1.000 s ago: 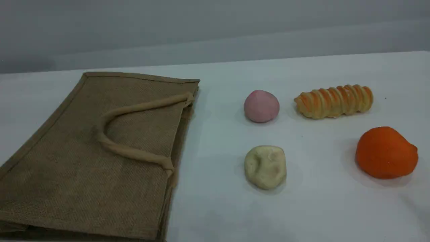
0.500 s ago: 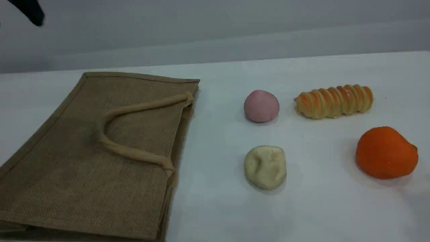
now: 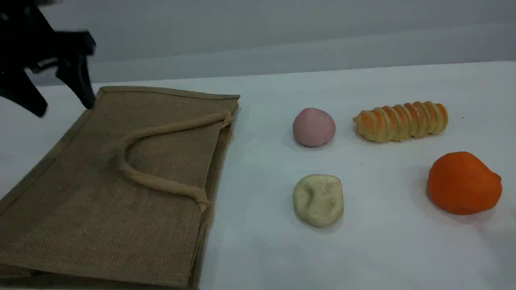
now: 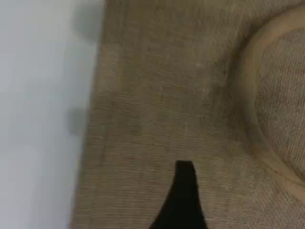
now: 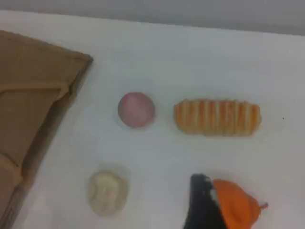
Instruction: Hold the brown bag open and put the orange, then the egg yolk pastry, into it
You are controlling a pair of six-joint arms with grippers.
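While the bag [image 3: 121,181] lies flat at the frame's left with its handle [image 3: 161,185] pressed against the weave, we risk pinching cloth instead of the loop, so the mouth would not lift. Our left gripper [image 3: 56,100], jaws spread and empty, hangs at upper left. The orange [image 3: 463,183] sits lower right, the pastry [image 3: 318,200] upper right. Our right gripper [image 5: 202,200] shows one fingertip only; we cannot tell its state.
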